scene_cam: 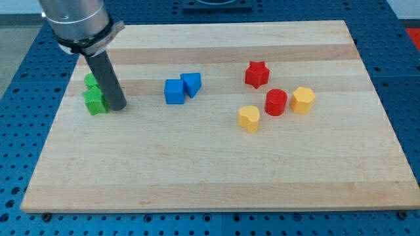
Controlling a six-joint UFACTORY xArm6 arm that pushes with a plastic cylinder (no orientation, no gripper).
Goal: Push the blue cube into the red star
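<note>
Not started yet. My tip (119,107) has no pincer; it sits far left, maybe touching green blocks (95,96). Blue cube (174,91) sits well left of red star (257,74).

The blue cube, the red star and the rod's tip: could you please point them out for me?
blue cube (174,92): camera view, front face.
red star (256,74): camera view, top face.
my tip (118,107): camera view, rod's lower end.

Bright, even overhead light, soft short shadows beside blocks, sharp focus, no glare.
</note>
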